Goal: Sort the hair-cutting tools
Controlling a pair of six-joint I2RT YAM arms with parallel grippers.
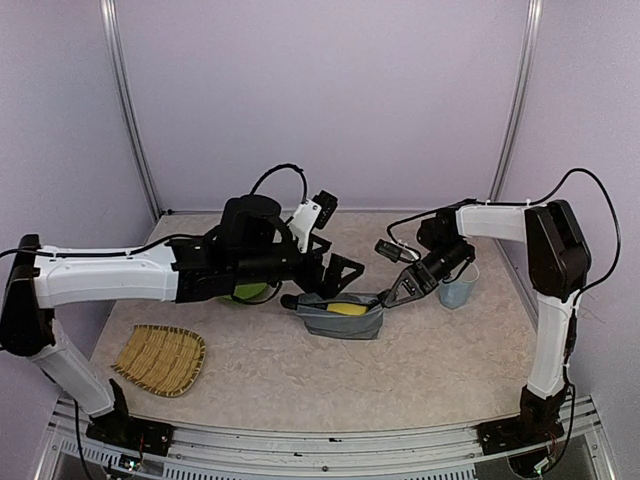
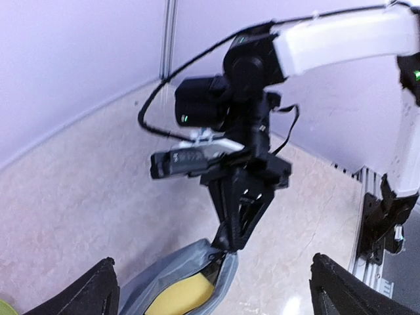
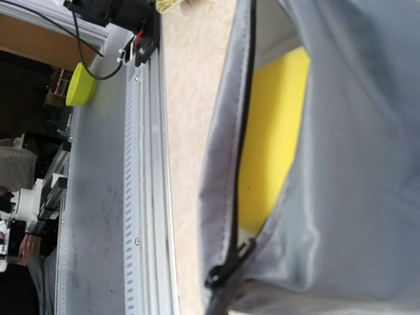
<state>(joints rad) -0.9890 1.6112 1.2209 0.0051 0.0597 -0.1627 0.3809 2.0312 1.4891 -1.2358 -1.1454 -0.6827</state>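
Grey pouch (image 3: pixel 354 164) — sponge (image 3: pixel 275 131) half-hidden; right jaws on rim

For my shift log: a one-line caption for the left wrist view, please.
Right fingers pinch the rim of the grey pouch, yellow sponge inside; left fingers stand wide open.

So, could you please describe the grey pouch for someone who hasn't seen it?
In the middle of the table lies the grey pouch, its right end pinched by the right tool. Unlike the woven tray on its left and the pale cup on its right, it is soft and unzipped, with a yellow sponge showing inside.
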